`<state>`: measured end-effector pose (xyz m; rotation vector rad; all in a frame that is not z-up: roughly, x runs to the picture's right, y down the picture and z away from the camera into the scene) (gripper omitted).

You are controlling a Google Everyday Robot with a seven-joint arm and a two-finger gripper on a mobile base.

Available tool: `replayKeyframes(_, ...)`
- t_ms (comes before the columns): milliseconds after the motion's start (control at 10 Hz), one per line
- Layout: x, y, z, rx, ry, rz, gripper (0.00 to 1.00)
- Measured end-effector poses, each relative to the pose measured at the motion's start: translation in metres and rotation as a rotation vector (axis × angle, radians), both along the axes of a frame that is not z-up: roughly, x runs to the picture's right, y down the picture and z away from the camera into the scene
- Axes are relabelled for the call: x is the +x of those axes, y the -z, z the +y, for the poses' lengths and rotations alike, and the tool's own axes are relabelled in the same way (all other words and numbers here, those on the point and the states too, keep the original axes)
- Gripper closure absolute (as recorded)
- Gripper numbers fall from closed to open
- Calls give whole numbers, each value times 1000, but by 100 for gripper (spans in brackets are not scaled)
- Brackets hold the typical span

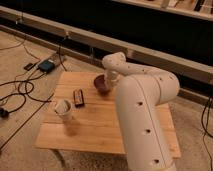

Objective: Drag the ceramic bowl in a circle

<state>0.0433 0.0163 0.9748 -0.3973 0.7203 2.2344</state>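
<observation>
The ceramic bowl (102, 84) is small, round and dark maroon. It sits on the far middle part of the wooden table (95, 125). My gripper (110, 81) is at the bowl's right rim, at the end of my white arm (142, 110), which reaches over the table from the right. The arm's wrist hides the gripper's contact with the bowl.
A white cup (63, 108) stands near the table's left edge. A small black rectangular device (78, 97) lies between cup and bowl. Cables (20, 90) and a small box (46, 65) lie on the floor to the left. A dark wall runs behind.
</observation>
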Motion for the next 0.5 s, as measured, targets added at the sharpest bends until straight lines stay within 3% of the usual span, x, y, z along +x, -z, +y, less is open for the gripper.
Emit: replayKeyframes(500,0,1,5,-5,23,-4,100)
